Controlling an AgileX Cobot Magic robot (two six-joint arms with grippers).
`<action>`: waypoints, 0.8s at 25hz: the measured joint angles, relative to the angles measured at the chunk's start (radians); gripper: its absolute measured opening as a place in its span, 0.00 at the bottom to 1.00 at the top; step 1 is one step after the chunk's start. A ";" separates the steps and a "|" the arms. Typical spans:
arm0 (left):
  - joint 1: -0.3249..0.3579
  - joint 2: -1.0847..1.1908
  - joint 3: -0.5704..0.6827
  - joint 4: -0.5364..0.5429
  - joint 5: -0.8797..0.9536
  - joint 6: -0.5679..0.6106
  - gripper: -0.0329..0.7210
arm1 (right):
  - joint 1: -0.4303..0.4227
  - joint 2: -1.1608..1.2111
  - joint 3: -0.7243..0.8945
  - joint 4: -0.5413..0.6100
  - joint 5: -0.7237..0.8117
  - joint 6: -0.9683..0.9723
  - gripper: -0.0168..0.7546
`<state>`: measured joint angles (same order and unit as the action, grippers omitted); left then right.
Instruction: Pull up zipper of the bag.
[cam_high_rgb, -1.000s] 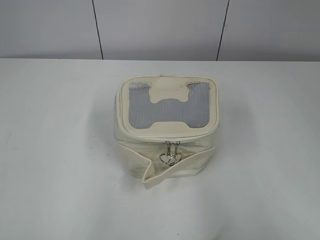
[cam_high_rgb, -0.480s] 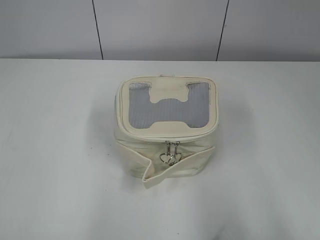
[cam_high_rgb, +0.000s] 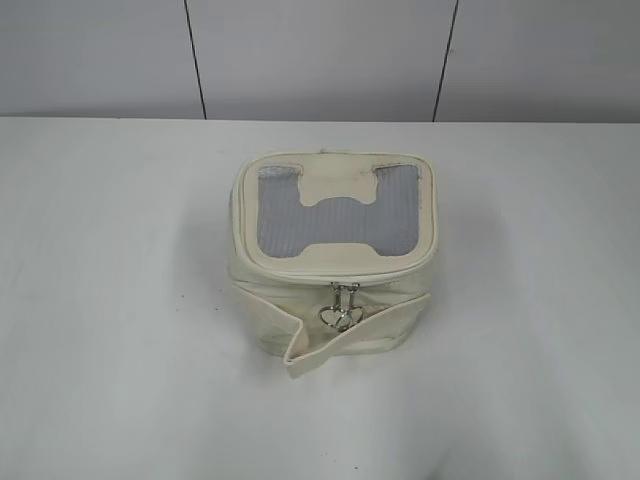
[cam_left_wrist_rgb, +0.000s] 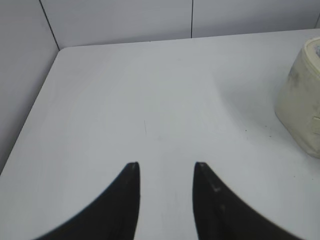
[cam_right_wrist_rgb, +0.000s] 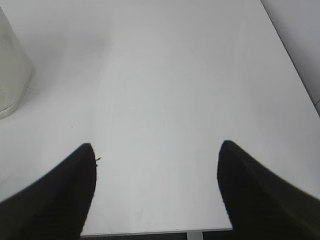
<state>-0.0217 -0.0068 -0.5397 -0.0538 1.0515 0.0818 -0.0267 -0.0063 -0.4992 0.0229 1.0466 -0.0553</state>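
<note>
The cream boxy bag (cam_high_rgb: 330, 300) stands in the middle of the white table, with its H-shaped grey mesh window facing up. The zipper (cam_high_rgb: 345, 277) runs round the top panel rim; its silver pulls (cam_high_rgb: 341, 308), one heart-shaped, hang on the near face. A loose strap end (cam_high_rgb: 300, 350) sticks out at the near left. My left gripper (cam_left_wrist_rgb: 166, 165) is open and empty over bare table; the bag's side (cam_left_wrist_rgb: 300, 110) shows at that view's right edge. My right gripper (cam_right_wrist_rgb: 157, 145) is wide open and empty, with the bag's edge (cam_right_wrist_rgb: 11, 75) at far left. Neither gripper shows in the exterior view.
The white table (cam_high_rgb: 120, 300) surrounds the bag. A grey panelled wall (cam_high_rgb: 320, 60) stands behind it. The left wrist view shows the table's left edge and far corner (cam_left_wrist_rgb: 55, 55). The right wrist view shows the table's front edge (cam_right_wrist_rgb: 150, 232) and right edge (cam_right_wrist_rgb: 290, 55).
</note>
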 joint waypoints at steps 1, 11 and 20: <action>0.000 0.000 0.000 0.000 0.000 0.000 0.42 | 0.000 0.000 0.000 0.000 0.000 0.000 0.79; 0.000 0.000 0.000 -0.001 0.000 0.000 0.42 | 0.000 0.000 0.000 0.000 0.000 0.000 0.79; 0.000 0.000 0.000 -0.001 0.000 0.000 0.42 | 0.000 0.000 0.000 0.000 -0.001 0.000 0.79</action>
<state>-0.0215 -0.0068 -0.5397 -0.0546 1.0515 0.0818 -0.0267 -0.0063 -0.4992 0.0229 1.0458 -0.0553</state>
